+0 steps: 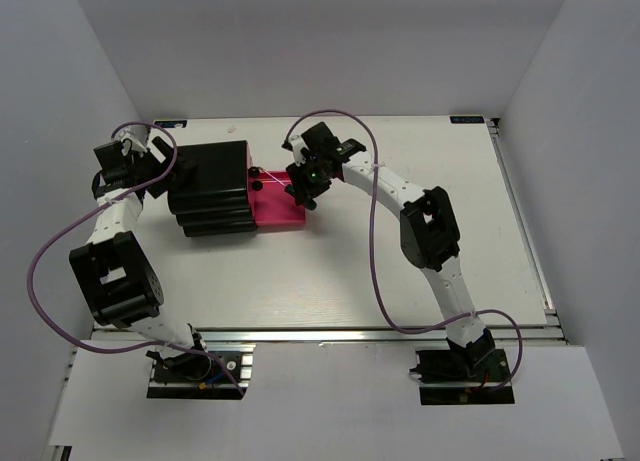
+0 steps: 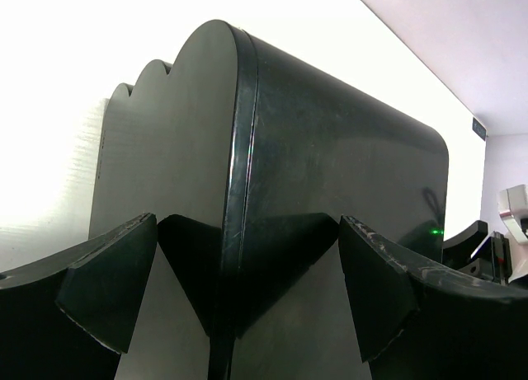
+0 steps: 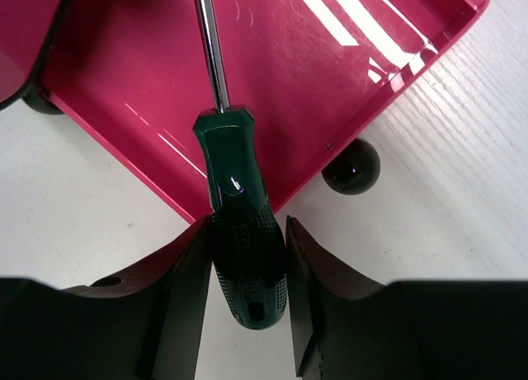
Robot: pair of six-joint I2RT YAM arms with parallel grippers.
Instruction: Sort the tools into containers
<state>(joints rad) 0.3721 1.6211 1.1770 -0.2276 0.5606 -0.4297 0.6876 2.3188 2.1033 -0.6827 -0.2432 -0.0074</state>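
Note:
The black drawer cabinet point(image 1: 210, 186) stands at the back left of the table, with one magenta-pink drawer point(image 1: 280, 209) pulled out to its right. My right gripper point(image 1: 303, 186) hovers over that drawer's front. In the right wrist view it point(image 3: 246, 273) is shut on the handle of the bigger green-handled screwdriver point(image 3: 239, 223), whose steel shaft reaches into the pink drawer point(image 3: 330, 67). My left gripper point(image 1: 170, 176) is open against the cabinet's back; its jaws straddle the cabinet's rear edge point(image 2: 235, 190). The slim screwdrivers and the wrench are out of view.
The drawer's round black knob point(image 3: 351, 166) sits just right of the screwdriver handle, fixed to the drawer's front. A second black knob point(image 1: 254, 171) shows beside the cabinet front. White walls close in the table at the back and sides.

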